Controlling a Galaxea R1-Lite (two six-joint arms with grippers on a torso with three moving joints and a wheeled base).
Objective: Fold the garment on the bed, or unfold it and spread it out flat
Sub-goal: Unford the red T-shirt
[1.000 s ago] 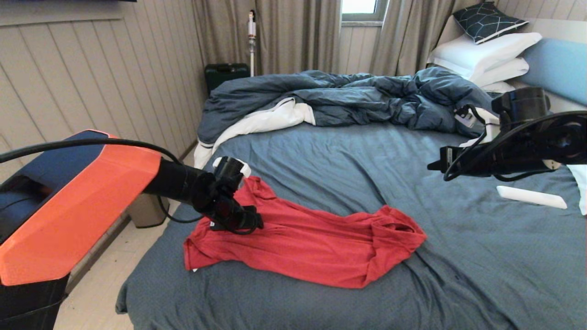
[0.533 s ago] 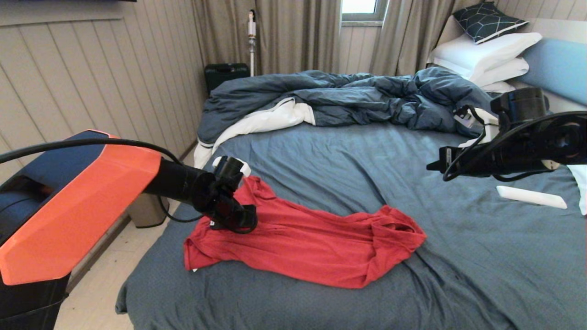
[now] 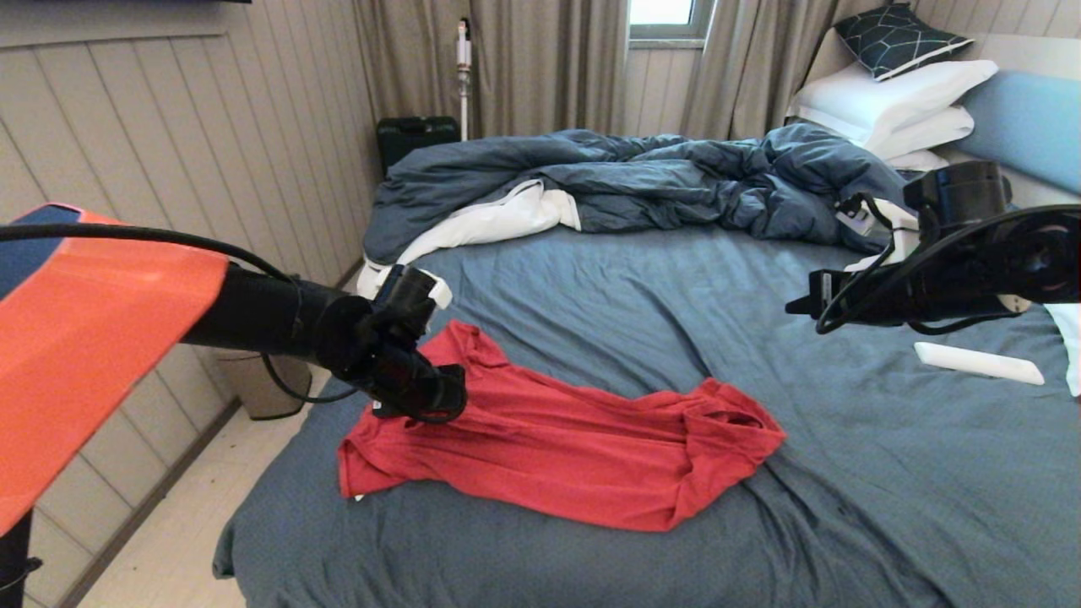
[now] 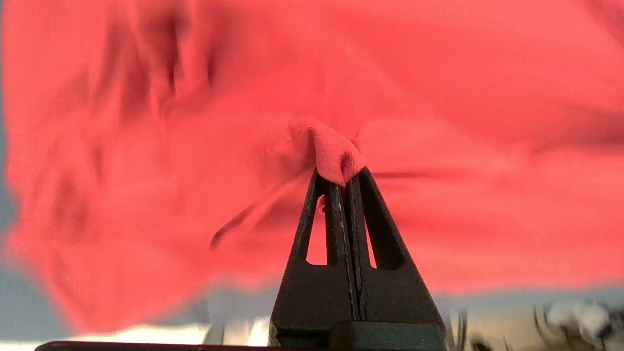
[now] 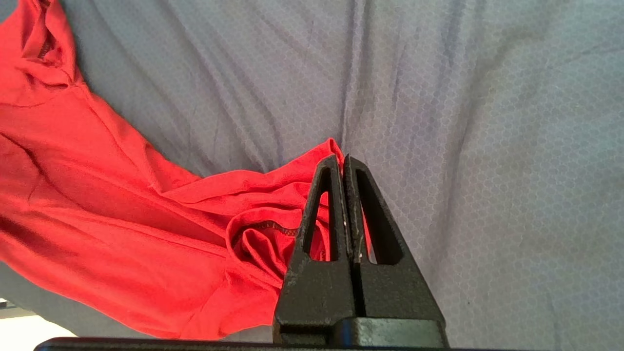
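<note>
The left gripper point(image 4: 345, 170) pinches a small fold of the red garment point(image 3: 557, 439), which lies crumpled on the bed point(image 3: 844, 507). The right gripper point(image 5: 342, 160) hangs above, closed and empty.

The left gripper point(image 4: 345, 170) is pinching a small fold of the red T-shirt point(image 4: 438, 87) between its two black fingers point(image 4: 375, 229), which are pressing tight together with the cloth bunching up into a little peak at their tips. The shirt is filling nearly the whole view behind, creasing in soft folds. Along one edge a strip of blue-grey is showing, probably the bed sheet point(image 4: 19, 302), though it is too blurred to be sure.
</note>
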